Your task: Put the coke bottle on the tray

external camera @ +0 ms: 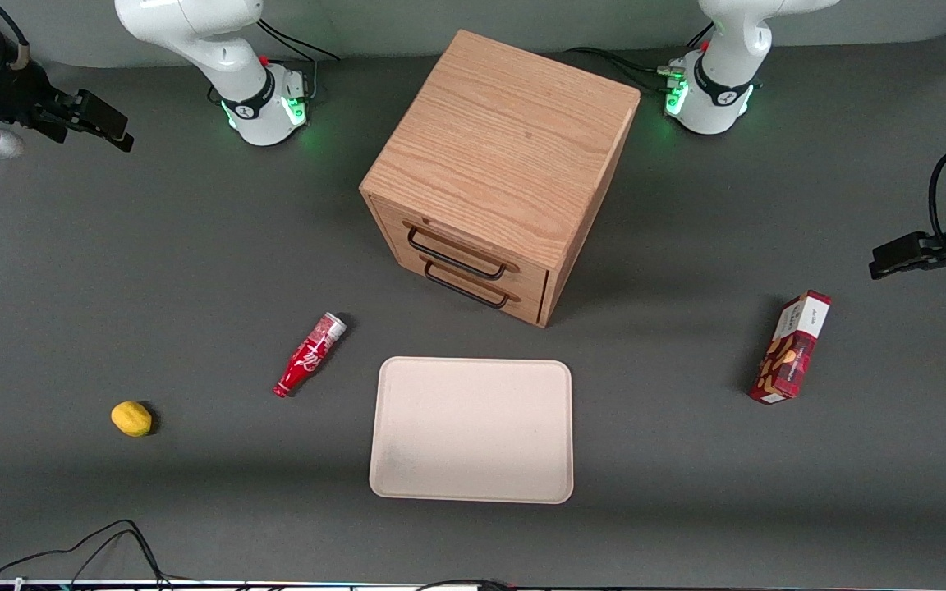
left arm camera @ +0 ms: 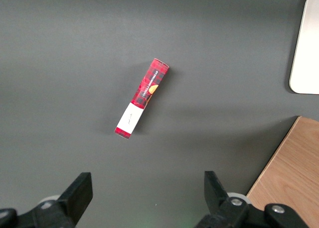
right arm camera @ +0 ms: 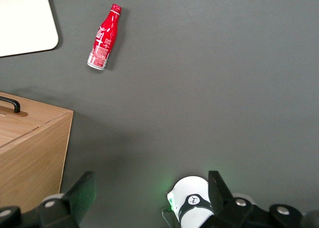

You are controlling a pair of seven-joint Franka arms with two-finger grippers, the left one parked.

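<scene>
Coke bottle point(external camera: 309, 355) lies on its side on the grey table point(external camera: 153, 271), apart from the tray point(external camera: 473, 428) and just beside its corner nearest the wooden drawer cabinet point(external camera: 498, 172), toward the working arm's end. Red cap points toward the front camera, silvery base points toward the arm bases. White script logo faces up. In the right wrist view the bottle point(right arm camera: 104, 37) shows whole, with nothing touching it; the tray's rounded corner point(right arm camera: 30, 24) sits near it with a strip of bare table between.

Tray lies flat in front of the cabinet, nearer the front camera than it, with nothing on it. Cabinet has 2 drawers, each with a dark wire handle point(external camera: 456, 253); both look closed.

Gripper point(external camera: 99, 121) is raised at the working arm's end of the table, well apart from the bottle and farther from the front camera than it. Fingers point(right arm camera: 79, 195) stand spread wide with nothing between them.

Yellow lemon-like fruit point(external camera: 131, 418) rests on the table toward the working arm's end, nearer the front camera than the bottle. Red snack box point(external camera: 791, 347) lies toward the parked arm's end.
</scene>
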